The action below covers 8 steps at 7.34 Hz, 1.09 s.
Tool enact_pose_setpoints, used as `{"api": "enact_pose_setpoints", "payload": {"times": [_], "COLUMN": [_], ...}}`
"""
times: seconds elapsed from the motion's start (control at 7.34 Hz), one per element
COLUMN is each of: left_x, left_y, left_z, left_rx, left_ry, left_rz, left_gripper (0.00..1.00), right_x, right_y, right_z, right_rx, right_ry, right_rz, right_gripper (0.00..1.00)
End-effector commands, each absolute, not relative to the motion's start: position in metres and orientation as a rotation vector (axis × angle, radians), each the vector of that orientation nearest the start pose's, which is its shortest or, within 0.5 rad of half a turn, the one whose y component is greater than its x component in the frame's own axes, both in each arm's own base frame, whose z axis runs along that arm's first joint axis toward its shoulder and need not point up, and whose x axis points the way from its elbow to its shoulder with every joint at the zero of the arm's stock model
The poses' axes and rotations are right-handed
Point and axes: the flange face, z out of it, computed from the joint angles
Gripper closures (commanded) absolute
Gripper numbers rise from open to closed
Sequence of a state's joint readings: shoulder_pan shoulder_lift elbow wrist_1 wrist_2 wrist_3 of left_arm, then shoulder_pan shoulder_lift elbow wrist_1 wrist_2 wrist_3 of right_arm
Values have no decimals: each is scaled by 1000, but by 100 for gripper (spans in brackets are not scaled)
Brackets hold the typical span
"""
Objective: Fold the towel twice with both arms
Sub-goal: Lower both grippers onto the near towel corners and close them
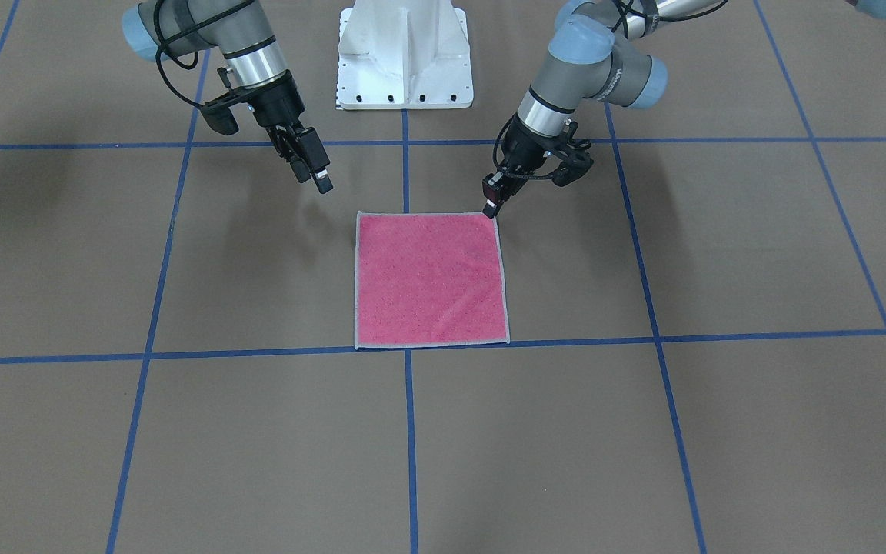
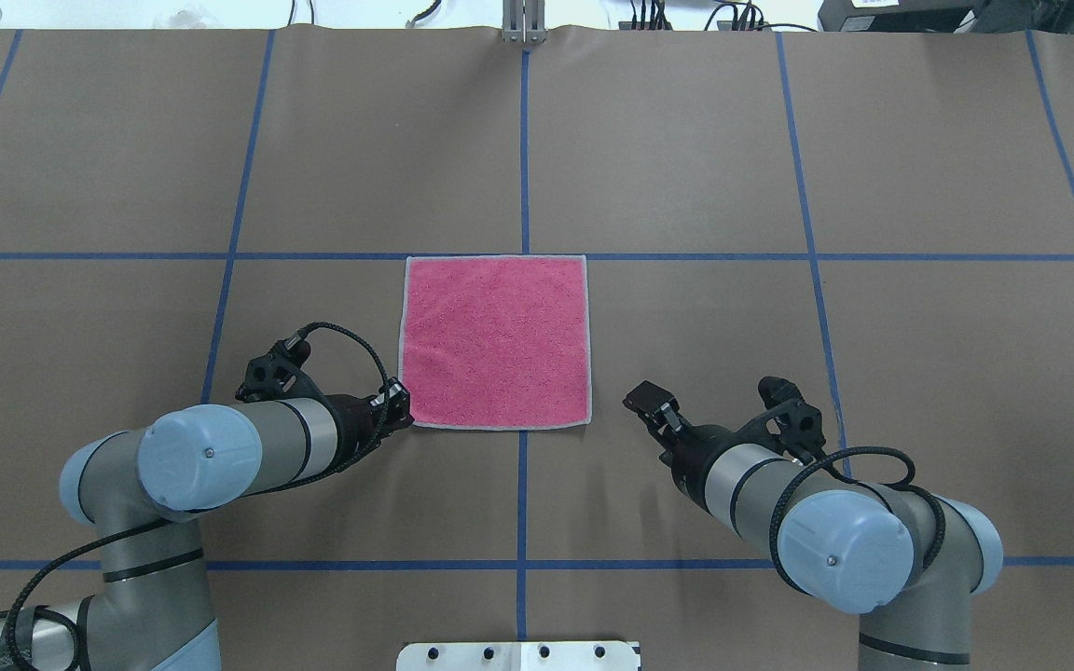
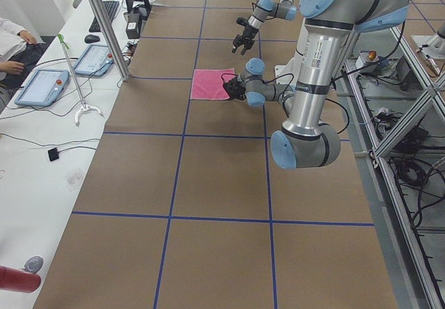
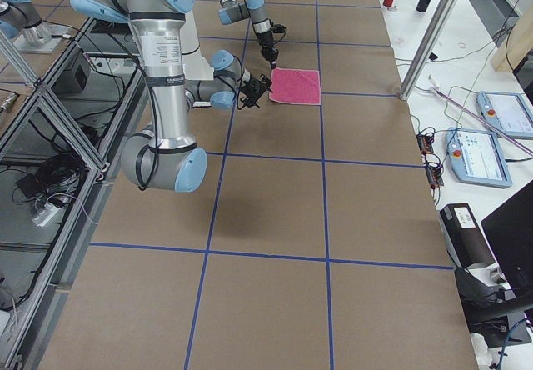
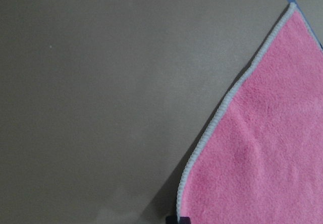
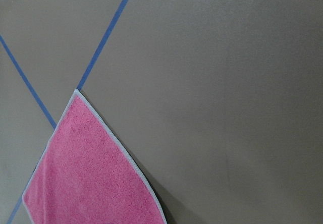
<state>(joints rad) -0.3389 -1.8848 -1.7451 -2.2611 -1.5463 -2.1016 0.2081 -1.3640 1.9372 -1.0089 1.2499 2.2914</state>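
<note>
The towel (image 1: 431,281) lies flat on the table, pink face up, with light grey edging; it also shows in the overhead view (image 2: 495,340). My left gripper (image 1: 491,209) is low at the towel's corner nearest the robot on its left side (image 2: 402,406). It looks narrow and shut on that corner. A dark fingertip (image 5: 177,219) shows at the towel's corner (image 5: 262,158) in the left wrist view. My right gripper (image 1: 318,177) is open and empty, raised above the table. It is a short way off the towel's other near corner (image 2: 641,399). The right wrist view shows the towel (image 6: 86,173) below it.
The white pedestal base (image 1: 404,54) stands between the arms at the robot's edge of the table. Blue tape lines (image 2: 523,149) cross the brown table cover. In the left side view a white desk (image 3: 42,114) with tablets and cables runs along the far side.
</note>
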Motion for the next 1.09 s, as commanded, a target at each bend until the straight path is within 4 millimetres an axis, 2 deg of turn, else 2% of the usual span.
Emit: {"api": "enact_pose_setpoints", "payload": {"times": [0.0, 0.14, 0.27, 0.41, 0.68, 0.95], "left_x": [528, 527, 527, 527, 527, 527], "left_y": [-330, -331, -331, -331, -331, -331], "left_z": [328, 328, 327, 327, 326, 326], "left_rx": [-94, -93, -92, -92, -91, -92], "left_ry": [1212, 1212, 1214, 1214, 1217, 1217], "left_rz": [-778, -780, -780, -780, -781, -782], "left_gripper": [100, 100, 100, 100, 100, 100], "right_x": [-540, -545, -552, -559, -566, -576], "right_y": [-282, -282, -282, -284, -283, -285], "right_z": [295, 287, 293, 299, 295, 294], "right_rx": [-12, -11, -9, -4, -6, -4], "right_ry": [-1185, -1179, -1162, -1147, -1148, -1142], "right_rz": [1031, 1031, 1038, 1042, 1038, 1038], "right_gripper": [11, 11, 15, 20, 31, 32]}}
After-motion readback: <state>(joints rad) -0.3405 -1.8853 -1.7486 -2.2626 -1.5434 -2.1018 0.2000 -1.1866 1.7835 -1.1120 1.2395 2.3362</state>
